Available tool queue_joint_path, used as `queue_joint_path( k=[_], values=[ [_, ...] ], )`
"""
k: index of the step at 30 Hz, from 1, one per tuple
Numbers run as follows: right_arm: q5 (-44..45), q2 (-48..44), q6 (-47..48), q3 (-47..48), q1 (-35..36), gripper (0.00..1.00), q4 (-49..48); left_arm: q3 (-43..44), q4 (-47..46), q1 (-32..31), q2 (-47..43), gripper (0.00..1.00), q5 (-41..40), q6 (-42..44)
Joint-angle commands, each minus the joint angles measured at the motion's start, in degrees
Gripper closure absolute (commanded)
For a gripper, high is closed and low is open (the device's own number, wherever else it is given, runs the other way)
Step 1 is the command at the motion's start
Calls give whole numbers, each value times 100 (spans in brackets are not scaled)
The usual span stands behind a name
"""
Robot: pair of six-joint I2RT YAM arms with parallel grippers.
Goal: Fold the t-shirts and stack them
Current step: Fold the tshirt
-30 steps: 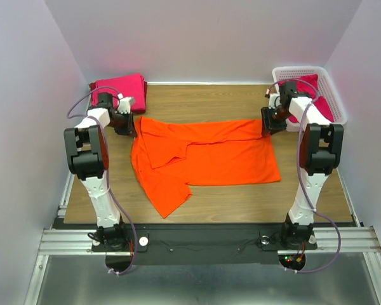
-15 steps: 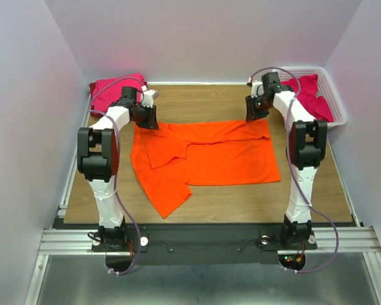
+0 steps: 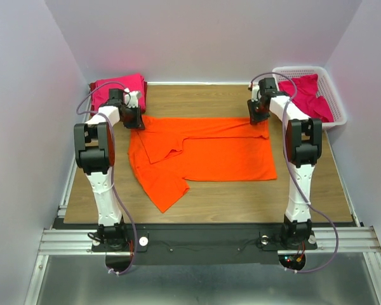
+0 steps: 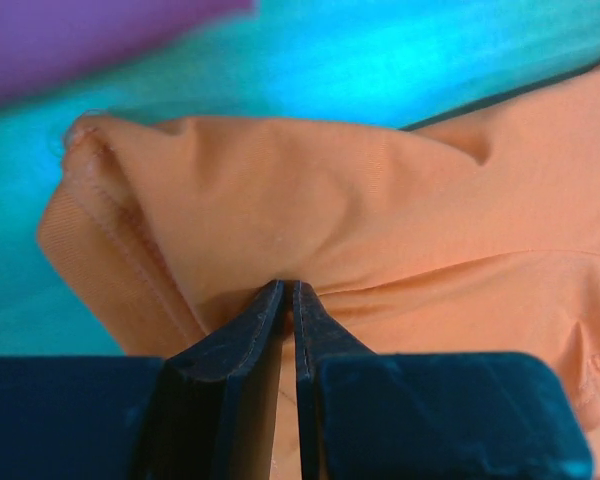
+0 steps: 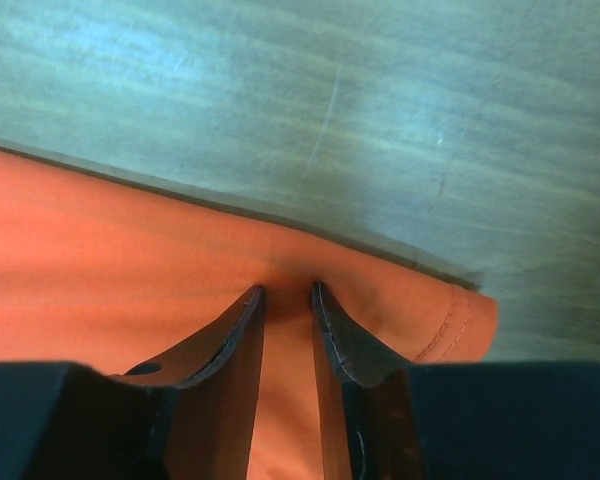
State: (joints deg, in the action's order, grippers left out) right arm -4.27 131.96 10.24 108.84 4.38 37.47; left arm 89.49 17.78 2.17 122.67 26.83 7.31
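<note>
The orange t-shirt (image 3: 203,155) lies spread across the middle of the wooden table, a sleeve hanging toward the near left. My left gripper (image 3: 138,118) is shut on its far left corner; the left wrist view shows the jaws (image 4: 288,290) pinching orange cloth (image 4: 310,190). My right gripper (image 3: 258,114) is opening at its far right corner; the right wrist view shows the jaws (image 5: 283,292) slightly apart at the hem (image 5: 100,260). A folded magenta-pink t-shirt (image 3: 117,86) lies at the far left corner. More magenta-pink shirts (image 3: 311,95) lie in the basket.
A white plastic lattice basket (image 3: 340,114) stands at the far right corner, beside my right arm. The enclosure walls rise close on the left, back and right. Bare wooden table (image 3: 203,100) shows beyond the shirt.
Both grippers have shifted with the shirt's far edge; the shirt now lies about as flat and wide as before.
</note>
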Motion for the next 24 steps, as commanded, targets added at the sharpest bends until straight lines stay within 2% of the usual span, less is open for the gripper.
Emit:
queue_joint_path(
  k=[1,5,9,10,12,13,16,18,19,22,24],
  values=[
    [647,549,-75,304,-78,67,-82,646,427,29,660,77,-187,227],
    [647,866,-127,962,-78,61,-82,1708,778,-50,1100,75,-90,297],
    [498,850,-110,1306,-78,49,-65,2344,1060,-50,1338,72,216,350],
    [472,849,-93,1333,-69,49,-56,2432,1139,-50,1312,71,331,402],
    [209,499,-75,1237,-69,38,-3,2494,1280,-50,1033,66,542,481],
    [-53,158,-66,1176,-60,33,32,2468,1333,-50,891,62,691,560],
    [-677,-494,-13,789,-34,27,93,2240,1456,-50,189,58,1068,754],
    [-969,-1151,57,526,-17,13,172,1908,1561,-59,-242,54,1210,990],
    [-1222,-1381,109,272,-16,0,303,1740,1597,-59,-670,53,1289,1105],
    [-1470,-2120,416,-203,-8,0,532,958,1798,-50,-1551,52,1447,1938],
    [-1497,-2654,820,-870,1,2,743,255,1983,-50,-2123,50,1422,2633]
  ],
)
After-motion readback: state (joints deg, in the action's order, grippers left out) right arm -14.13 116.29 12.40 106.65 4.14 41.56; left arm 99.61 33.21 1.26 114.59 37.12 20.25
